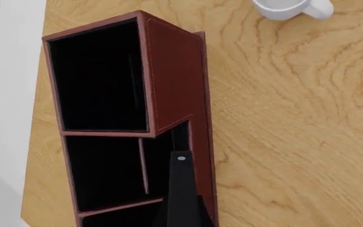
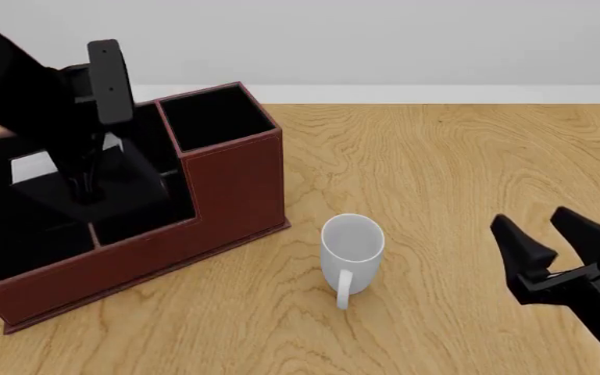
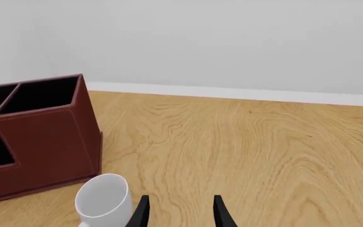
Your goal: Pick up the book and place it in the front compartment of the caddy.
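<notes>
Reddish-brown caddy [image 1: 168, 80] fills the left wrist view, one left gripper finger [image 1: 183, 194] over its low compartments (jaw state unclear). Front view: the left gripper [image 2: 83, 187] hangs over the caddy beside a dark slab, maybe the book [image 2: 102, 191]; white mug [image 2: 350, 246] nearby. Right wrist view: right gripper [image 3: 180, 210] spread, empty.

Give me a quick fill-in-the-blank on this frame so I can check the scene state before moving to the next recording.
1. The white ___ stands upright on the table, between the caddy and the right gripper.
2. The right gripper's jaws stand ___, with nothing between them.
3. The left gripper hangs over the reddish-brown ___.
Missing words: mug; open; caddy.
</notes>
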Controlling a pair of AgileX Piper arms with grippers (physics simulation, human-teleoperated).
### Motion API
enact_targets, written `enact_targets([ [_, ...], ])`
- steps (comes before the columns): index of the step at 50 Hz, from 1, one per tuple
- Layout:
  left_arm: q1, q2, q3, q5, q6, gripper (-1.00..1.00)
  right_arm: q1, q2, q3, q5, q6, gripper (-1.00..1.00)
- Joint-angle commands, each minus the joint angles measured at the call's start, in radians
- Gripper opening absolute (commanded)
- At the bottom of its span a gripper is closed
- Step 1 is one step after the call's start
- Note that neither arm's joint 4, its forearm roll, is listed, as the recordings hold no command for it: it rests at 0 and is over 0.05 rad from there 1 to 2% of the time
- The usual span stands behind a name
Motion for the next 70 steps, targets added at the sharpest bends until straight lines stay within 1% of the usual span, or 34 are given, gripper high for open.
enact_targets([
  [1,0.024,0.014,-0.043,0.000,0.056,-1.00,-0.003,0.059,-0.019,-0.044,0.006,1.00],
  [6,0.045,0.019,-0.046,0.000,0.084,-1.00,-0.001,0.086,-0.031,-0.060,0.012,1.00],
  [14,0.048,0.047,-0.076,0.000,0.088,-1.00,-0.003,0.130,-0.051,-0.089,0.018,1.00],
  [16,0.065,0.047,-0.080,0.000,0.108,-1.00,-0.004,0.143,-0.054,-0.098,0.020,1.00],
  [18,0.050,0.058,-0.098,0.000,0.095,-1.00,-0.005,0.162,-0.061,-0.110,0.023,1.00],
  [22,0.051,0.072,-0.115,0.000,0.099,-1.00,-0.005,0.177,-0.075,-0.117,0.027,1.00],
  [24,0.063,0.074,-0.117,0.000,0.117,-1.00,-0.004,0.190,-0.082,-0.123,0.030,1.00],
  [34,0.066,0.103,-0.158,0.000,0.127,-1.00,-0.006,0.250,-0.101,-0.161,0.035,1.00],
  [37,0.090,0.105,-0.158,0.000,0.149,-1.00,-0.007,0.265,-0.112,-0.166,0.037,1.00],
  [42,0.089,0.118,-0.174,0.000,0.149,-1.00,-0.012,0.285,-0.123,-0.176,0.040,1.00],
  [48,0.109,0.140,-0.187,0.000,0.171,-1.00,-0.015,0.311,-0.129,-0.194,0.044,1.00],
  [50,0.101,0.149,-0.196,0.000,0.162,-1.00,-0.017,0.315,-0.131,-0.197,0.044,1.00],
  [53,0.108,0.157,-0.203,0.000,0.174,-1.00,-0.021,0.322,-0.133,-0.201,0.046,1.00],
  [57,0.102,0.177,-0.221,0.000,0.167,-1.00,-0.025,0.346,-0.135,-0.220,0.048,1.00],
  [61,0.119,0.188,-0.234,0.000,0.187,-1.00,-0.026,0.363,-0.142,-0.227,0.047,1.00],
  [65,0.121,0.204,-0.251,0.000,0.184,-1.00,-0.031,0.378,-0.154,-0.231,0.049,1.00],
  [66,0.128,0.205,-0.248,0.000,0.190,-1.00,-0.031,0.380,-0.155,-0.232,0.049,1.00],
  [67,0.159,0.205,-0.252,0.000,0.221,-1.00,-0.033,0.385,-0.156,-0.236,0.050,1.00],
  [69,0.150,0.213,-0.252,0.000,0.203,-1.00,-0.033,0.387,-0.157,-0.237,0.051,1.00],
  [70,0.157,0.209,-0.250,0.000,0.223,-1.00,-0.034,0.388,-0.158,-0.239,0.052,1.00],
])
